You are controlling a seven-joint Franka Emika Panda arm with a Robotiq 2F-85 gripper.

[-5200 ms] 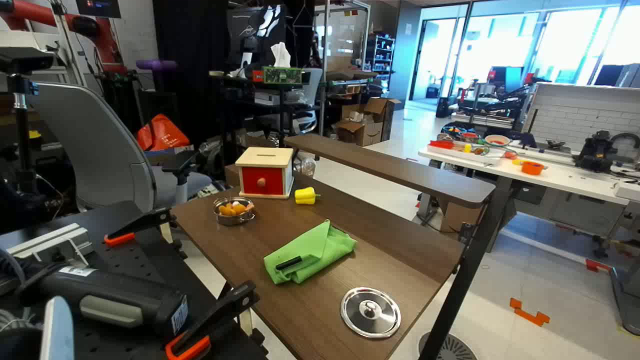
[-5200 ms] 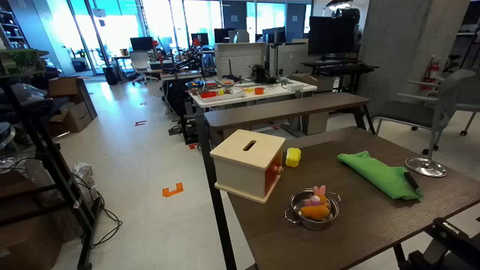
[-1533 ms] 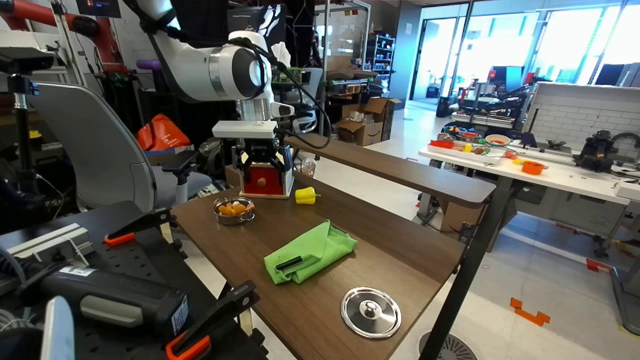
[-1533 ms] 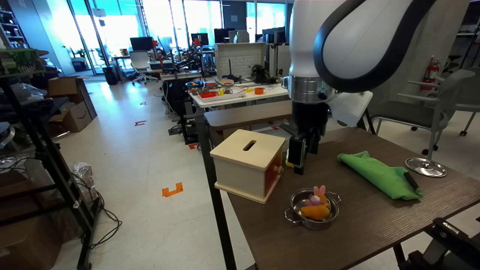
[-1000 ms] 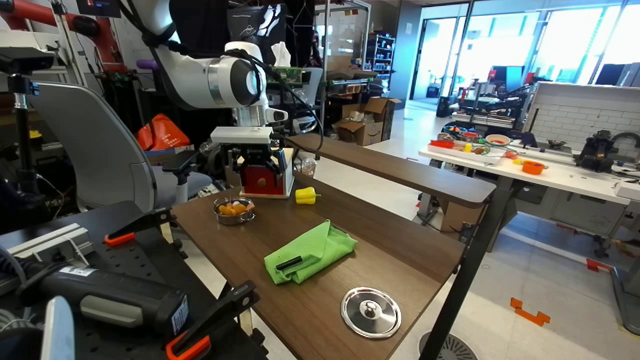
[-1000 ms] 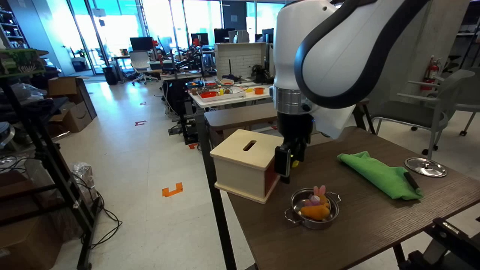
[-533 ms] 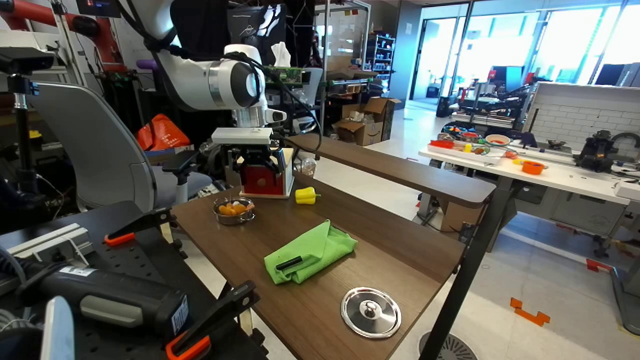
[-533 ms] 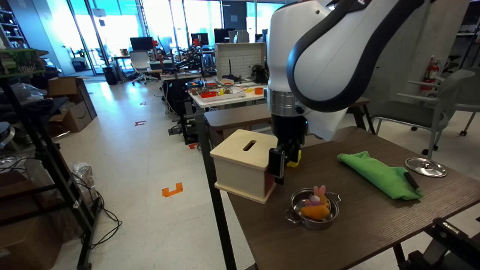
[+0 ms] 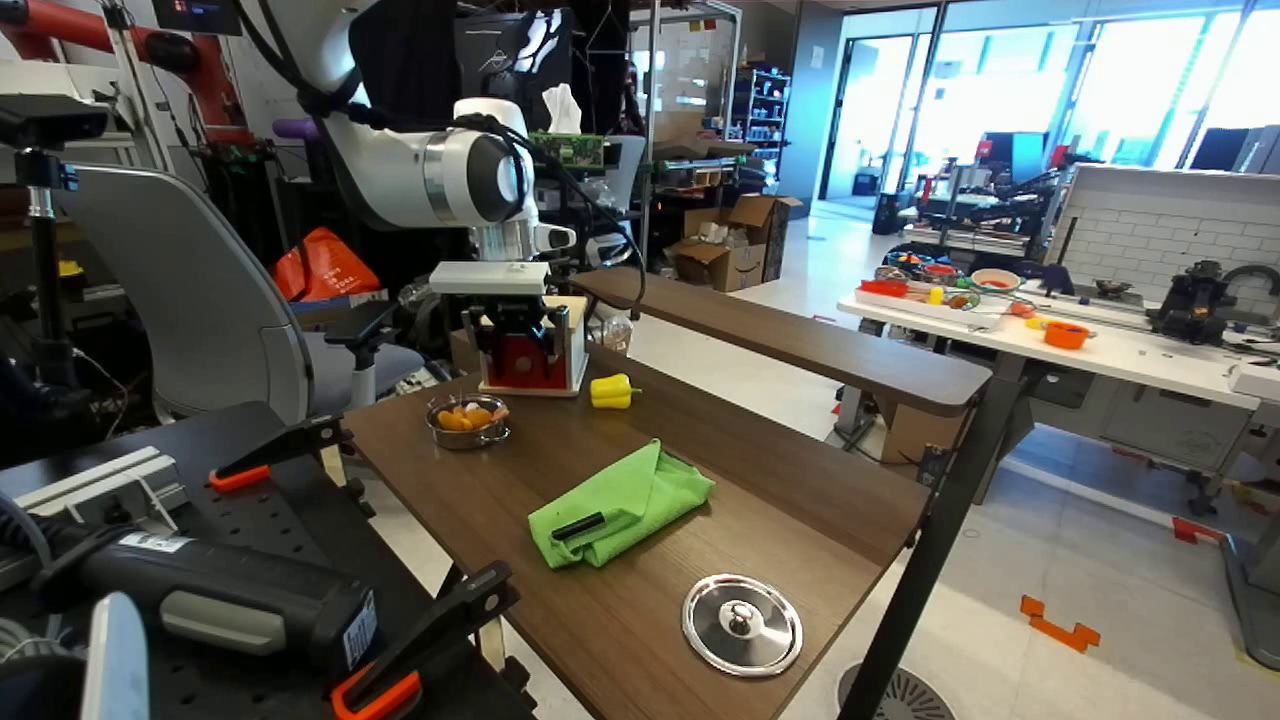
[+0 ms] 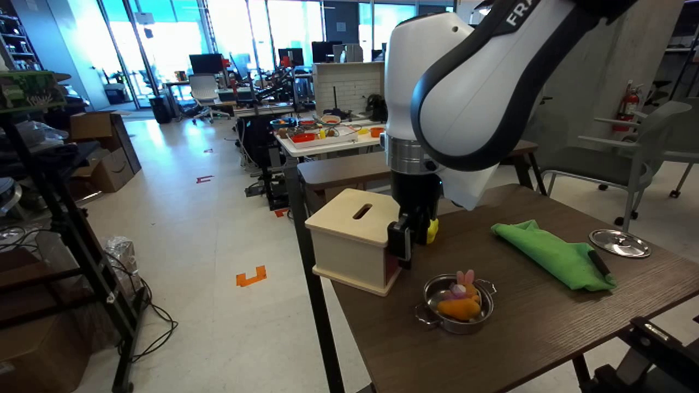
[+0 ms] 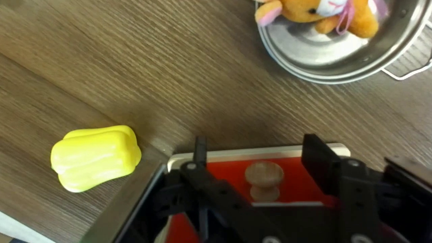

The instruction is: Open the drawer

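The drawer cabinet is a tan wooden box (image 10: 349,256) with a slotted lid, on the brown table in both exterior views. Its red front (image 9: 530,372) carries a round wooden knob (image 11: 264,174) and looks closed. My gripper (image 11: 255,145) is open, fingers pointing down, one on each side of the knob with a gap on both sides. It holds nothing. In the exterior views the gripper (image 9: 521,352), also seen from the side (image 10: 410,252), is right at the cabinet's front and hides the knob in one of them.
A yellow toy pepper (image 11: 96,157) lies close beside the cabinet's front. A steel pot (image 10: 461,327) with plush toys stands near the other front corner. A green cloth (image 9: 620,505) and a steel lid (image 9: 742,625) lie farther along the table.
The arm has come into view since the oldest frames. My gripper has moved in against the cabinet's front, around the knob, and has shifted only slightly in the last half second.
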